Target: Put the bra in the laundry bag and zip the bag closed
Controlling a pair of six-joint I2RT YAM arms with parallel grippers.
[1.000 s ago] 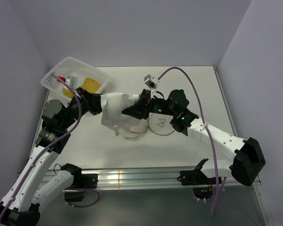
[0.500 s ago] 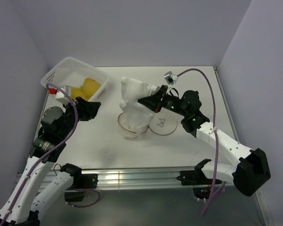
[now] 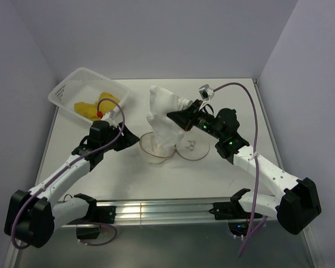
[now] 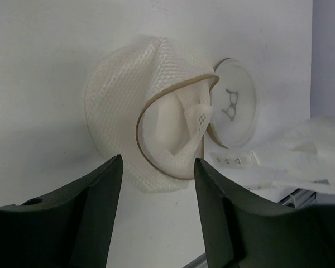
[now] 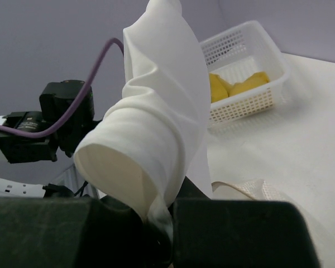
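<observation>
My right arm reaches from the near right corner toward the middle of the surface (image 3: pixel 173 181), with its forearm low and its wrist raised. The right pincer (image 3: pixel 176 118) is pinching the bra (image 3: pixel 161 109) and holds it up in the air. In the right wrist view the white fabric (image 5: pixel 156 111) stands up from between the dark fingers as a folded, rounded bundle. Its lower end hangs down to the laundry bag (image 3: pixel 155 148).

My left arm lies low along the left side. The left pincer (image 3: pixel 126 139) is just beside the bag, and its fingers (image 4: pixel 95 212) are spread wide with nothing between them.

The bag (image 4: pixel 117 106) lies near the middle of the surface, a crumpled white mesh pouch with a thin tan hoop. Its mouth is open and some white fabric shows inside. The round lid (image 4: pixel 234 103) with the small black spectacles mark is folded open, on the side of the right arm. The zipper is not closed.

A white perforated basket (image 3: pixel 67 89) with something yellow (image 3: pixel 92 106) in it sits tilted at the far left corner.
</observation>
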